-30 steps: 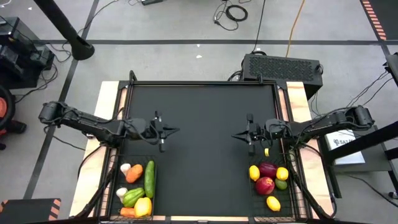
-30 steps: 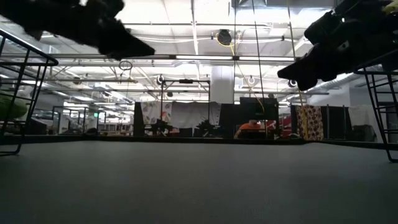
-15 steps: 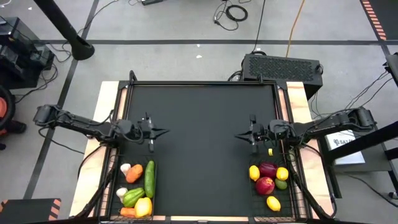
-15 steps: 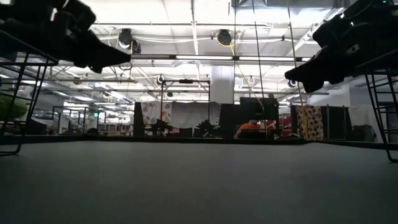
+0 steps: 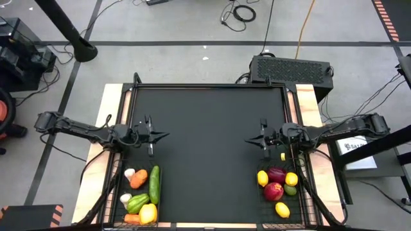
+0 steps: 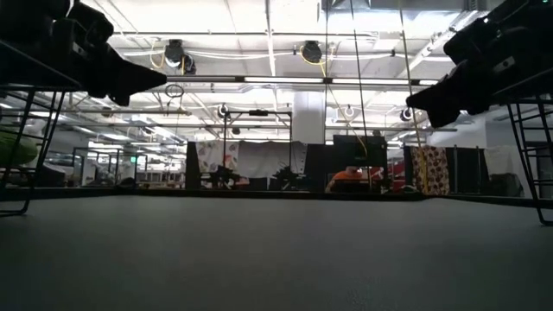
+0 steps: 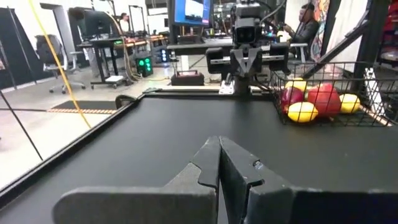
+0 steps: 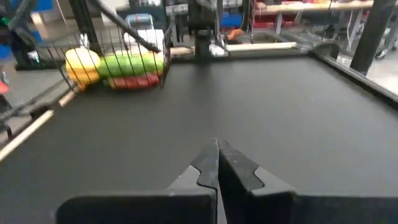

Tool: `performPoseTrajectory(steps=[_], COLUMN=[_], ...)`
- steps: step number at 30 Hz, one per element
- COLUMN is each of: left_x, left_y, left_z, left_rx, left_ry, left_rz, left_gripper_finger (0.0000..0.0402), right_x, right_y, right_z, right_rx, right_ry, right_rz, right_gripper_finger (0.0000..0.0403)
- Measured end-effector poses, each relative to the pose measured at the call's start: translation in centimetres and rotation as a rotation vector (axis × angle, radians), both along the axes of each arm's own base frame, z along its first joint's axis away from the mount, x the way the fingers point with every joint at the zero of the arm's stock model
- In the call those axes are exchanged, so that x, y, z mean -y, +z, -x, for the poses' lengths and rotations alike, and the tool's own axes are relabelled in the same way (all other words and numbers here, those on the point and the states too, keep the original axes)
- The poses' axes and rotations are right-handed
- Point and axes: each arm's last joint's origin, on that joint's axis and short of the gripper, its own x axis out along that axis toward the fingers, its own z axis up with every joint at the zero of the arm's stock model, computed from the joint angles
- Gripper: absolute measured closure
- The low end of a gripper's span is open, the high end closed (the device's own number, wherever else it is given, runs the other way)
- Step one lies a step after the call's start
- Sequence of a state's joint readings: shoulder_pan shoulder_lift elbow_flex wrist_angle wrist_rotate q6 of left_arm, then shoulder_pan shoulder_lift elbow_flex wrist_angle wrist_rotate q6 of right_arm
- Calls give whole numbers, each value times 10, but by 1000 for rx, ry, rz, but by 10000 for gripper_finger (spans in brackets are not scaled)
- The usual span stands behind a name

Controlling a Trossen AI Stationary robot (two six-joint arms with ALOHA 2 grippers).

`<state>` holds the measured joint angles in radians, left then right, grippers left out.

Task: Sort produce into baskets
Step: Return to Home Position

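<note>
At the near edge of the table (image 5: 212, 128), sorted already: cucumber (image 5: 155, 184), carrots (image 5: 139, 178), garlic (image 5: 129, 172), peppers (image 5: 137, 203) in the left basket (image 5: 119, 208); lemons (image 5: 262, 178), apples (image 5: 274, 190) in the right basket (image 5: 300, 205). Probably light, hard, slick; best pinched mid-body. Farther back, clenched on nothing: left gripper (image 5: 162, 135), right gripper (image 5: 252, 140). Drawn outward since a second ago.

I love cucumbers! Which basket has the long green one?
The left basket: the cucumber lies there beside carrots. The right basket holds only lemons and red and green fruit.

Bright ceiling lights (image 6: 328, 80) glare in the low view; the matte black bench (image 5: 205, 144) lies evenly lit from above, with little shadow.
</note>
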<state>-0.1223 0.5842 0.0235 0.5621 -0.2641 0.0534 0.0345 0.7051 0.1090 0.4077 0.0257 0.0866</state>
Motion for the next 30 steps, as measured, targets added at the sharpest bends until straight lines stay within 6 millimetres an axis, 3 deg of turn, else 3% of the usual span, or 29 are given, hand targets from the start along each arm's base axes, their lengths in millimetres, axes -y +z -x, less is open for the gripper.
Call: performPoseTrajectory(steps=[9,30], left_x=[-1,-5], left_y=[3,2], left_z=[7,29], left_rx=[9,5], left_ry=[15,46], left_rz=[-3,22], left_gripper_finger=[394,394], right_x=[1,2], right_y=[-15,-6], right_z=[20,47], right_rx=[36,124], right_ry=[-28,-30], right_rz=[-36,-54], right_gripper_finger=[403,403])
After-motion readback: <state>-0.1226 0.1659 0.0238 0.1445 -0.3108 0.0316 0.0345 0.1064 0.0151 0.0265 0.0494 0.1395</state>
